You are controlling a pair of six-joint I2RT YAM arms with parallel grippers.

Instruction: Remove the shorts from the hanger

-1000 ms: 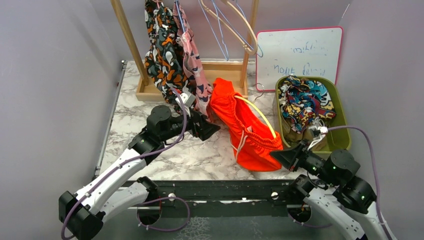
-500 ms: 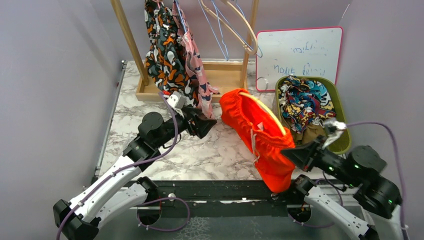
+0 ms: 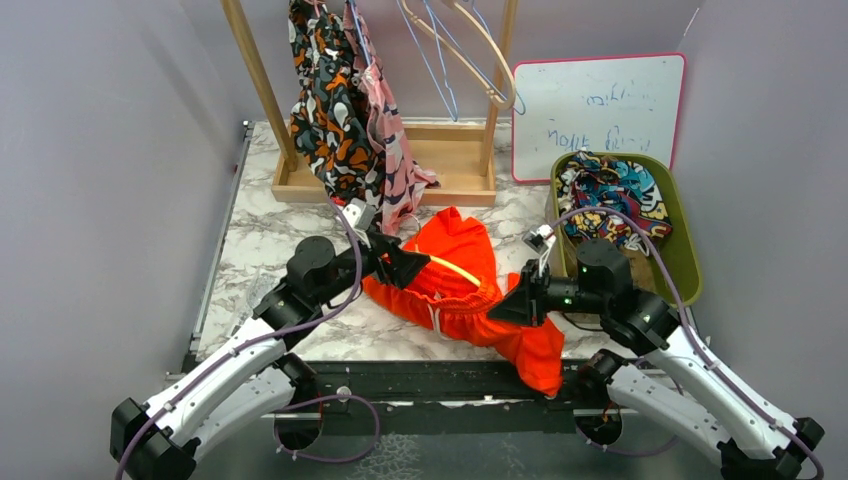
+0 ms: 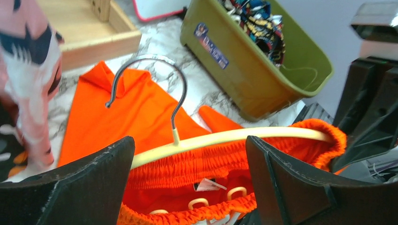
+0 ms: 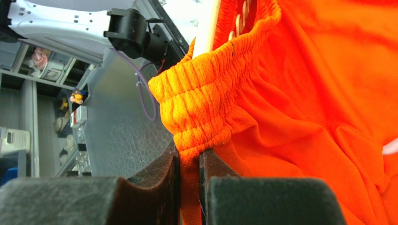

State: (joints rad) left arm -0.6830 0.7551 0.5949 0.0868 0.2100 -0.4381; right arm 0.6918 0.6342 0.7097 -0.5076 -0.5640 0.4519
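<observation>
Containers: at the right rear of the marble-patterned tabletop (image 3: 260,235) I see a rounded, olive-green plastic bin (image 3: 682,262). It holds a crumpled pair of multicolour print shorts (image 3: 610,205) with white cords. Its smooth wall carries a small printed label on the side my left wrist camera sees. At the rear centre is a shallow pale-wood tray (image 3: 450,165), the base of a rack with two wooden uprights. The black-orange-white blotch print shorts (image 3: 325,115) and the pink print shorts (image 3: 385,150) hang from the rack, their hems falling in front of the tray. A pink-framed whiteboard (image 3: 600,110) leans behind the bin.

Task item: the bright orange shorts (image 3: 455,285) are held up by the waistband between my two arms, with one leg trailing over the near edge. The fabric is a fine, matte mesh. The waistband is thick, gathered elastic with a white drawstring.

A smooth, curved cream hanger (image 4: 225,137) sits inside the waistband, stretching it. Its grey wire hook (image 4: 176,96) sticks up free in front of the orange cloth.

Fingers: my left fingers (image 4: 291,183) are spread wide, straddling the hanger bar and waistband. I cannot tell whether they touch either. My right fingers (image 5: 155,178) are clenched on a pinch of the ribbed waistband at the hanger's far end.
</observation>
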